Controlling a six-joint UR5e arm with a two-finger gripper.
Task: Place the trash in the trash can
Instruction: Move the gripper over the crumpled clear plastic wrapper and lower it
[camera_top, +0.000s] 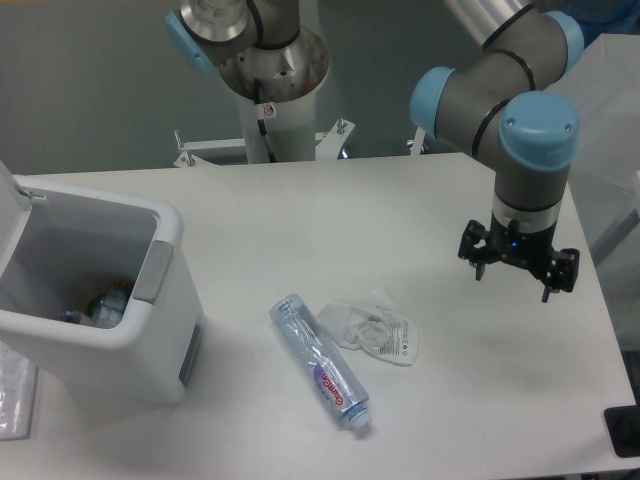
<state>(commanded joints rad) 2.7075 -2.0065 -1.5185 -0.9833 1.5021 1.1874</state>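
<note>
Looking at the right side of the frame, I have the end effector (518, 278) hanging above the table (400, 210) with its two fingers spread wide and nothing between them; a small blue light glows on the wrist just above it. It sits well apart from both pieces of trash, which lie low in the middle of the frame. My bottle (322, 363) is on its side, running diagonally from upper left to lower right, with the purple label toward its lower end and the cap end nearest the bottom edge. My wrapper (376, 329) is crumpled just to the right of the bottle's upper half, close beside it; I cannot tell whether the two touch. At the left of the frame stands the bin (150, 330), its lid (12, 215) swung up and back at the far left edge, its mouth open toward me. A grey panel (152, 271) shows on the side facing the bottle. Down inside the bin I see some items already lying at the bottom, one of them looking like clear plastic with a bit of blue, though I cannot make them out well. At the top centre, behind the table, the arm's base column (272, 90) rises from a bolted plate.
</note>
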